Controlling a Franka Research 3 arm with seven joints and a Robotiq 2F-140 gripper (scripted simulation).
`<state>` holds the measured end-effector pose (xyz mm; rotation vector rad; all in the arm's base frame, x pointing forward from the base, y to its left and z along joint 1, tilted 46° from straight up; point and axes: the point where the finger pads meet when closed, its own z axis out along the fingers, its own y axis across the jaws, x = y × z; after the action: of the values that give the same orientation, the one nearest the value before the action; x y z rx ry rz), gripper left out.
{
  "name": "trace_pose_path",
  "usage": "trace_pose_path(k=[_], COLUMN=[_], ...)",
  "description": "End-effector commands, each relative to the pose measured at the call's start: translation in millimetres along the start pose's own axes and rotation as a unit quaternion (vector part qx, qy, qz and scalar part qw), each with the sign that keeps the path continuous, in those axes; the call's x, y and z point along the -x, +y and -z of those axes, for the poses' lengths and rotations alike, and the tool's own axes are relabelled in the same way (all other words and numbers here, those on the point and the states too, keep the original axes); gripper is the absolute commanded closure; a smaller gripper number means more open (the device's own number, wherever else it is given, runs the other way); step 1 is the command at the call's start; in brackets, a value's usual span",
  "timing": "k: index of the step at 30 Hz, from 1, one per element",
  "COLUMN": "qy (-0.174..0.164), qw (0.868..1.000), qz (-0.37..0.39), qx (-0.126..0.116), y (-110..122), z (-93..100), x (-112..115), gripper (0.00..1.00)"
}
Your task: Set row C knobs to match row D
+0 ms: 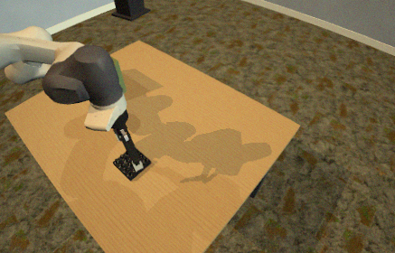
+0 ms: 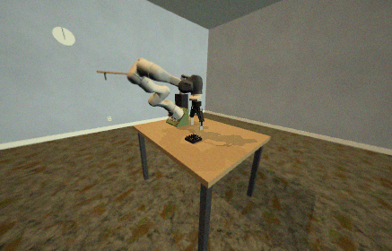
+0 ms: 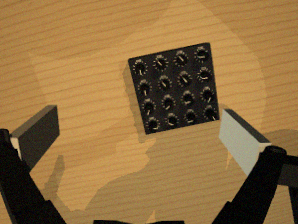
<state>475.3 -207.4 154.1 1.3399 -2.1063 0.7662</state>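
Observation:
The black knob box lies flat on the table, slightly turned in the wrist view. Its knobs stand in a square grid with pale marks; the names are too small to read. In the wrist view's top two rows the lines look alike by column: downward at left, diagonal in the two middle columns, nearly sideways at right. The lower rows differ and are partly unclear. I cannot make out the socket. My gripper is wide open and empty, raised above the box, its fingers touching no knob.
The wooden table carries the box, with the arm's green mount at its back. The arm's shadow falls across the table. In the top view one finger hides part of the box.

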Motion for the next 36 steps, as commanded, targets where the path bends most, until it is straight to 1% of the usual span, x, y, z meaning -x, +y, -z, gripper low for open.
trace_pose_path(k=[1, 2, 4, 8, 12, 36], qy=[0.004, 0.004, 0.004, 0.004, 0.004, 0.004], qw=[1.000, 1.000, 1.000, 1.000, 1.000, 1.000], qz=[0.008, 0.008, 0.008, 0.008, 0.008, 0.008], qx=[0.007, 0.007, 0.007, 0.007, 0.007, 0.007], y=[3.4, 3.3, 3.3, 3.0, 2.9, 2.9], z=[22.6, 28.5, 28.5, 46.6, 54.5, 55.3], x=[-2.8, -2.8, -2.8, -2.6, -2.6, -2.6], gripper=[0.00, 0.00, 0.00, 0.00, 0.00, 0.00])
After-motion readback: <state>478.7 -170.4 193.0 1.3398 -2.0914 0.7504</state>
